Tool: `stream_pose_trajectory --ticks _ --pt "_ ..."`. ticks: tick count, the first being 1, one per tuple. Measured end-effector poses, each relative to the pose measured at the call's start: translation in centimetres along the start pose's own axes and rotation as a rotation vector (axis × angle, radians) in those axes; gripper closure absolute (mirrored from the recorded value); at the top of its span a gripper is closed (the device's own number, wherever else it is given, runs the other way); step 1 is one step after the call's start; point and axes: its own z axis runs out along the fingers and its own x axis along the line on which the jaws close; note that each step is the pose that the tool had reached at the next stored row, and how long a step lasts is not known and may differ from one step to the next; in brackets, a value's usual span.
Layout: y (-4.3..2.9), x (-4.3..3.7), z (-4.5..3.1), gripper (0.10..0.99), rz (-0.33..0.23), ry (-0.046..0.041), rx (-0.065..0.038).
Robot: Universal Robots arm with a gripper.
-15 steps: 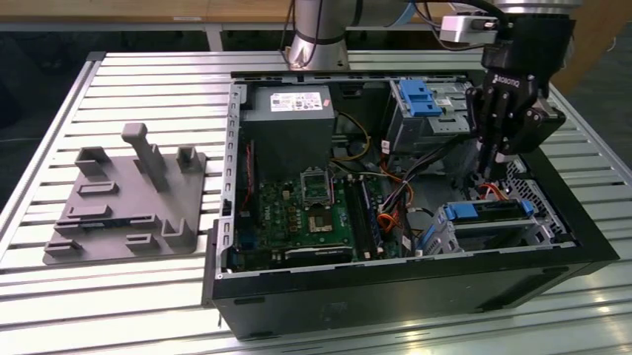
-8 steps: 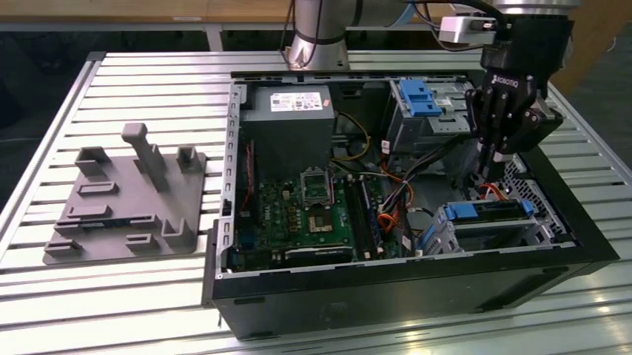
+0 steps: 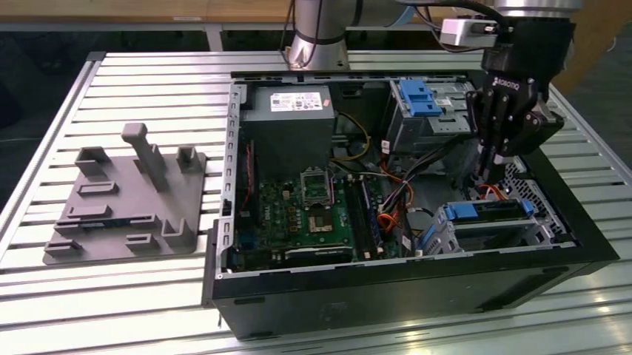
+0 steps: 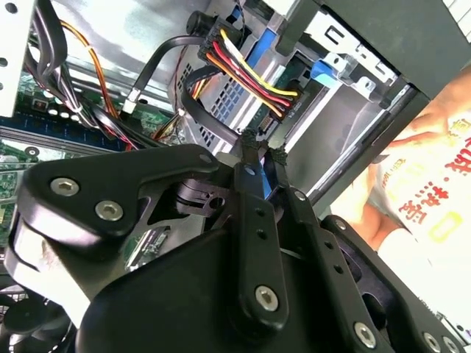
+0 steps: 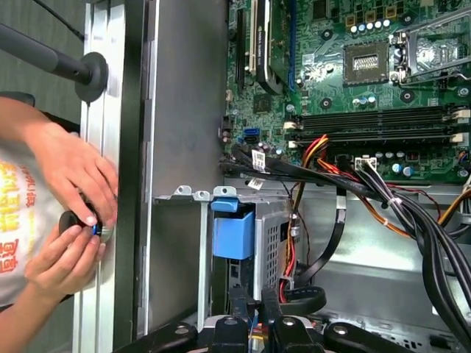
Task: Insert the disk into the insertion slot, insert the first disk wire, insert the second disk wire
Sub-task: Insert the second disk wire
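Black gripper (image 4: 263, 147) in foreground. Fingers (image 4: 255, 213) nearly together, pinching end of black wire (image 4: 190, 103). Just beyond tips, bundle (image 4: 250, 73) of yellow, red, black and orange wires ends in black plug near silver cage (image 4: 353, 62). Blue edge of disk (image 4: 324, 71) sits in cage. Green board (image 4: 22, 143) behind orange wires. Person's hand (image 4: 434, 118) beyond case wall.

Slatted metal table (image 3: 99, 296) carries open black computer case (image 3: 395, 292); grey fixture plate (image 3: 109, 222) toward exterior view's left.
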Motion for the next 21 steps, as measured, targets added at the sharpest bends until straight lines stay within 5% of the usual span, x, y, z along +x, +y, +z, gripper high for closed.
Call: stream_pose_trajectory --ticks 3,7,12,17,21 --pt "0.01 0.42 0.19 0.890 0.000 -0.0234 0.000" --pt "0.00 0.62 0.27 0.890 -0.002 -0.0944 0.001" --pt "0.00 0.98 0.29 0.890 -0.004 -0.1633 0.002" --pt "-0.01 1.51 0.21 0.890 -0.005 -0.2204 0.002" --pt "0.00 2.08 0.16 0.890 -0.006 -0.2569 0.002"
